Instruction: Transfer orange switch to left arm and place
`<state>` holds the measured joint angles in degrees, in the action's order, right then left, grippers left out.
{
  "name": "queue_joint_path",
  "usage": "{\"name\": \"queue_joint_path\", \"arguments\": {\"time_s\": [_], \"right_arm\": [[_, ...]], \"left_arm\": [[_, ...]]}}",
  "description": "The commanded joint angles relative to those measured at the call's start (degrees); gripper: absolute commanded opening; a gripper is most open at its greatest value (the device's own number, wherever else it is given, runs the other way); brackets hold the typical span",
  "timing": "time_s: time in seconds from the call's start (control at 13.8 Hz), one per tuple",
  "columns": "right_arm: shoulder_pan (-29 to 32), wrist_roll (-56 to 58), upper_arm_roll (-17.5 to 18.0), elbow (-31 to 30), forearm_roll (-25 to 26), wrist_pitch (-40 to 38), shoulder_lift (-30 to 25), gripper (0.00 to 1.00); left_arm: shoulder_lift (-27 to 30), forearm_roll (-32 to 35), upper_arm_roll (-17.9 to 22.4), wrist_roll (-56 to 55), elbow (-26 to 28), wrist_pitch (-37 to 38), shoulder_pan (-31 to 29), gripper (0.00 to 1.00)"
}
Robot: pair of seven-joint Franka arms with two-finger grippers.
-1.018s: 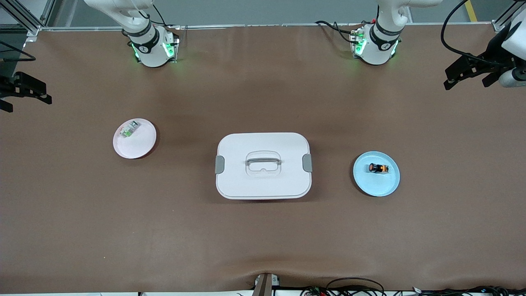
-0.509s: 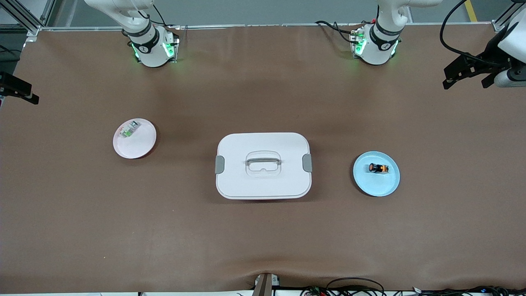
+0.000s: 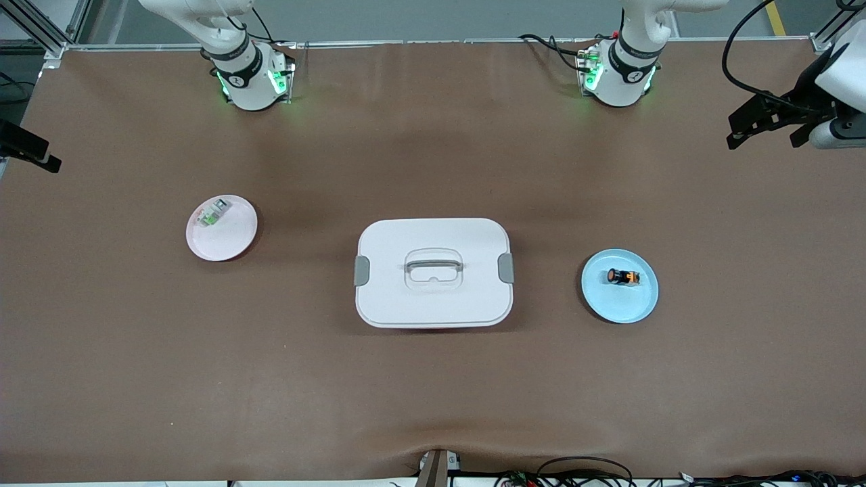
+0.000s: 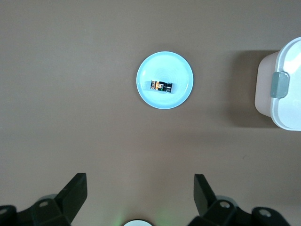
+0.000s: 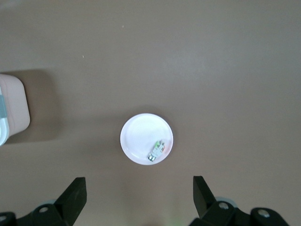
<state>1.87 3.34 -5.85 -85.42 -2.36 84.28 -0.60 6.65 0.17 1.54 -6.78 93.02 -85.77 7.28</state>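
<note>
The orange switch (image 3: 623, 276) lies on its side on a small light-blue plate (image 3: 636, 304) toward the left arm's end of the table; it also shows in the left wrist view (image 4: 162, 86). The white box (image 3: 433, 301) with grey clips sits mid-table. My left gripper (image 3: 764, 125) is open and empty, high over the table's edge at the left arm's end; in its own wrist view (image 4: 140, 188) the fingers stand wide apart. My right gripper (image 3: 27, 149) is open and empty, high over the right arm's end; it also shows in its wrist view (image 5: 139, 188).
A pink plate (image 3: 226, 242) toward the right arm's end holds a small green-and-silver clear part (image 3: 211, 215). The arm bases (image 3: 250, 74) stand along the table's edge farthest from the front camera. Cables lie along the nearest edge.
The right gripper has drawn back toward the view's edge over the right arm's end. The left gripper has shifted slightly downward. Nothing on the table has moved.
</note>
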Motion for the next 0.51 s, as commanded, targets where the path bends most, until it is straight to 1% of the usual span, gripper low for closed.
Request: {"name": "queue_joint_path", "arguments": {"time_s": [0.0, 0.22, 0.36, 0.44], "right_arm": [[0.16, -1.32, 1.02, -8.62, 0.07, 4.14, -6.60, 1.00], [0.16, -1.15, 1.19, -8.45, 0.25, 4.22, -6.52, 1.00], [0.16, -0.79, 1.28, -6.09, 0.69, 3.70, -5.91, 1.00], [0.16, -0.97, 1.98, -5.56, 0.95, 3.61, -5.82, 1.00]], "left_arm": [[0.12, -0.26, -0.40, -0.25, -0.20, 0.17, -0.60, 1.00], [0.21, -0.26, -0.40, 0.01, -0.38, 0.25, -0.68, 1.00], [0.12, -0.26, -0.31, 0.71, -0.55, 0.25, -0.68, 1.00], [0.12, -0.26, -0.22, 0.80, -0.55, 0.25, -0.68, 1.00]]}}
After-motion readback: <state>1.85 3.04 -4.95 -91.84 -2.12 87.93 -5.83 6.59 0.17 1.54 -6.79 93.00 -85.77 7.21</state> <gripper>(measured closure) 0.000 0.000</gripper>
